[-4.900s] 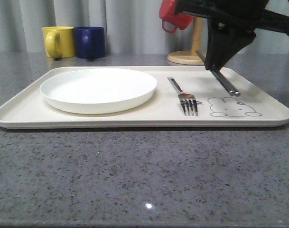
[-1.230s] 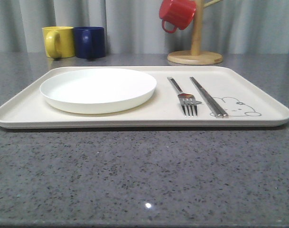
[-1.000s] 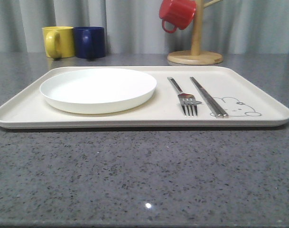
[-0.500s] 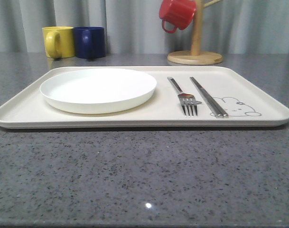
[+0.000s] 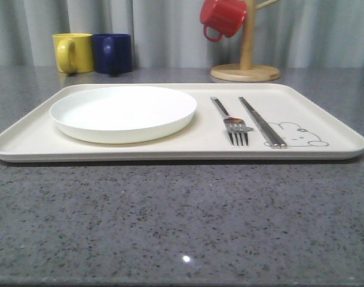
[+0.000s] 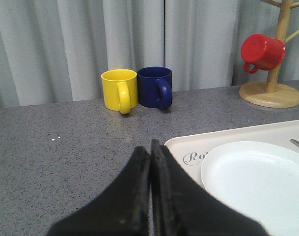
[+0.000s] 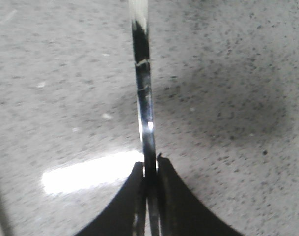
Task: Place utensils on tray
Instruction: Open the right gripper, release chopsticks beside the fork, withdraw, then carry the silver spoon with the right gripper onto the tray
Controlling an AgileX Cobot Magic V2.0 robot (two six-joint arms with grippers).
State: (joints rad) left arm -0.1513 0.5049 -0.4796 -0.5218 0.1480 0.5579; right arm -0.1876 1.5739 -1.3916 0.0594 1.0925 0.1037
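Note:
On the cream tray [image 5: 331, 116] lie the white plate [image 5: 123, 112] at the left, the fork [image 5: 231, 119] right of it, and the pair of chopsticks [image 5: 262, 121] over the rabbit drawing. My left gripper [image 6: 150, 147] is shut and empty, hovering over the grey counter just off the tray's [image 6: 188, 145] corner beside the plate [image 6: 259, 177]. In the right wrist view my right gripper [image 7: 150, 166] is shut on a slim shiny metal handle [image 7: 143, 83], the spoon's. It runs away from the fingers over the speckled counter, its far end out of view.
A yellow mug [image 5: 73, 52] and a blue mug [image 5: 113, 52] stand behind the tray at the back left. A red mug [image 5: 223, 17] hangs on the wooden stand [image 5: 245, 72] at the back right. Bare counter lies in front of the tray.
Earlier my right arm held the chopsticks over the tray; they now lie beside the fork and the arm has left the front view. Nothing on the tray has moved in the last second.

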